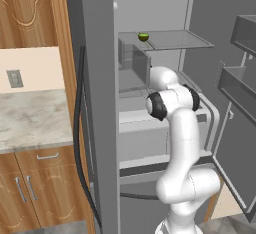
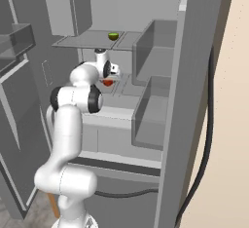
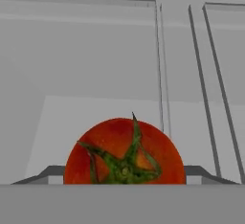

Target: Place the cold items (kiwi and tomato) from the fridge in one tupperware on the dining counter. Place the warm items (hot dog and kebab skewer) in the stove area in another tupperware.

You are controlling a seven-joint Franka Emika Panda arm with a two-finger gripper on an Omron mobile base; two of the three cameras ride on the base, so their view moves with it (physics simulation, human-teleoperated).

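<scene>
A red tomato [image 3: 124, 151] with a green stem lies on the middle fridge shelf, close under the hand camera. My gripper [image 3: 124, 173] is above it, and its dark fingertips [image 3: 48, 174] show at both sides of the fruit. From the right base view, the tomato [image 2: 108, 82] shows as a red spot just under the hand [image 2: 106, 71] inside the fridge. A green kiwi [image 1: 143, 37] sits on the glass shelf above, and the same kiwi [image 2: 114, 36] is toward the shelf's rear. The hot dog, kebab skewer and tupperware are out of view.
The fridge stands open, with door bins [image 1: 240, 85] at the right and a tall bin [image 2: 155, 51] beside the hand. A glass shelf [image 1: 180, 40] hangs close above the arm. A marble counter [image 1: 30, 118] lies to the left of the fridge.
</scene>
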